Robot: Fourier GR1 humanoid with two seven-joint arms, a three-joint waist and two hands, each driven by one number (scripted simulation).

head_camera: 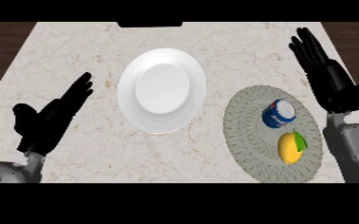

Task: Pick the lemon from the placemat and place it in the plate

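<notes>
At the far left, the left hand (43,118) comes up from the lower edge on its grey forearm (15,171), fingers straight and released, thumb spread out to the side, holding nothing. It sits over the marble counter (84,42), well apart from everything else on it.

Next to the right, near the middle of the counter, stands the white plate (162,90) (it looks taller than wide from this steep angle). Nothing lies in it; its raised rim and shallow centre are both bare.

Further right is the round grey-green placemat (245,123), set near the plate but not touching it. Two things rest on it. Toward its upper part lies a small blue and white can (279,113), tipped so that its pale end faces up and to the right. Just below the can, and close beside it, lies the lemon (290,147), yellow, with a green leaf at its upper right side. The lemon is on the lower right part of the placemat, not in the plate.

At the far right, the right hand (324,76) is raised along the edge of the view, fingers straight and relaxed, pointing up, grasping nothing. It rests above and to the right of the placemat, apart from the can and the lemon.
</notes>
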